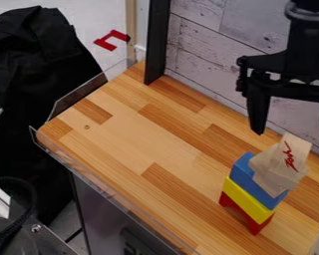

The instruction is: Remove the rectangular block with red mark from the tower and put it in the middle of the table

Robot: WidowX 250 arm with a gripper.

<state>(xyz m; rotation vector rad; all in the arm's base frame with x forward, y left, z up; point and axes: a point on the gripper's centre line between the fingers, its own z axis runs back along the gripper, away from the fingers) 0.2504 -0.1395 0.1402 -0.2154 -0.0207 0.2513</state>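
"How's the pincer [292, 138] doing?"
"Wide open, holding nothing, above the tower at the right of the worktop [169, 144]."
"And the red-marked block [271, 172]?"
"On top of the tower, sitting askew on the blue block [242, 174]. Under that comes the yellow block [245, 200], then the red one [256, 225] at the bottom."

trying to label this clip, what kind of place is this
Probably a robot lab or workshop corner: a black robot arm with a two-finger pincer hangs over a striped wooden tabletop, where coloured toy blocks stand stacked.
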